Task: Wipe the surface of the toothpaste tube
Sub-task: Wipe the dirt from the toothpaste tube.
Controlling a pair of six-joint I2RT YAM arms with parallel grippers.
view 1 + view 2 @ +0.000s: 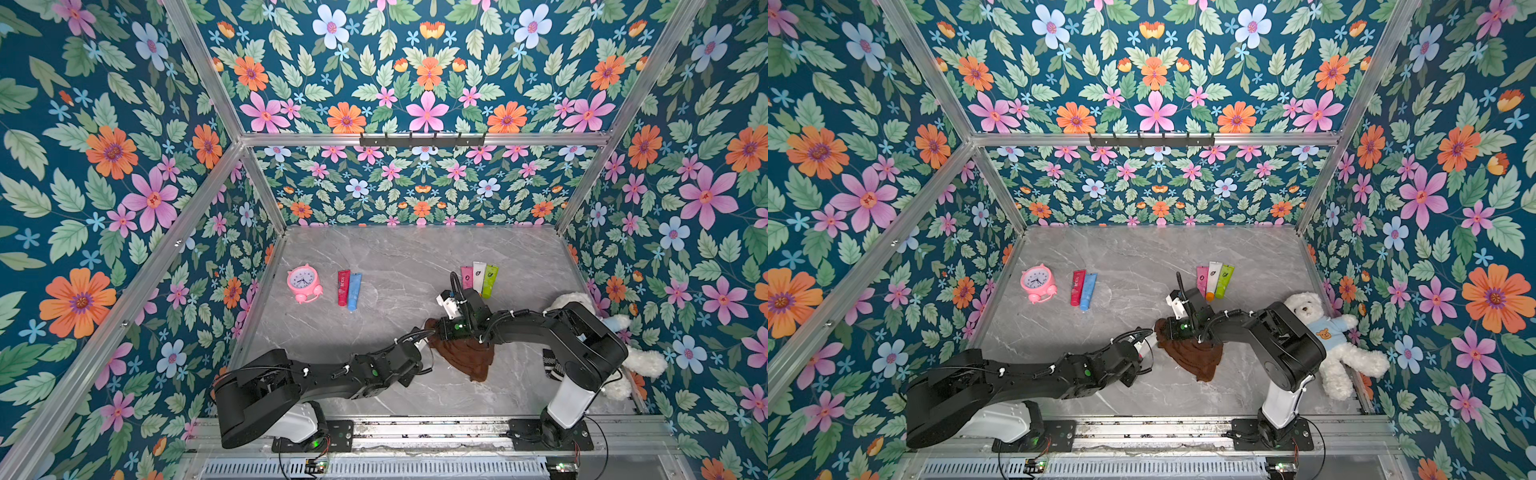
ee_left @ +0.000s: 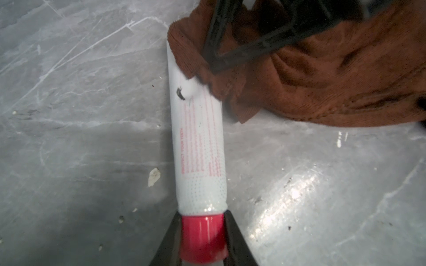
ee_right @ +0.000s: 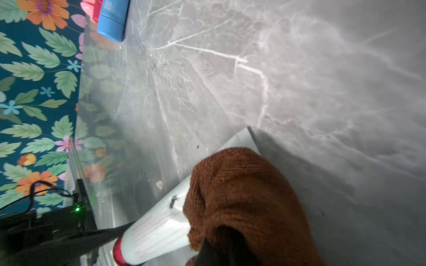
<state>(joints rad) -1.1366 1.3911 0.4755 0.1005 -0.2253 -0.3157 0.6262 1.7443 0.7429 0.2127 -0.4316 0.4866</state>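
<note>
Lower centre of both top views, that was where it all happened: the two arms met nose to nose over the grey tabletop (image 1: 374, 257). The left end effector (image 2: 202, 238) was clamped on the red cap (image 2: 202, 232) of the toothpaste tube (image 2: 198, 142), one finger on either side. The right end effector (image 2: 214, 62) was pinched together on a bunched brown cloth (image 2: 322, 76), and the wad was pressed onto the tube's far, flat end.

In the left wrist view the tube's long axis ran straight up the frame. The cap was at the bottom centre and the white body climbed to the upper middle, where it slid under the cloth. Whether the body rested on the tabletop or was held just clear of it, I couldn't tell.

A black smudge (image 2: 180, 94) sat on the white surface, just beside the cloth's edge on the cap side and uncovered. So the dirt lay from the cloth toward the left end effector, down the length of the tube. The right arm was the nearer one and carried the wiping surface. I judged its next stroke should run along the axis toward the cap, not across it. The left grip only had to hold firm against that pull. With one end anchored, a hard sideways push could have swung the tube.
</note>
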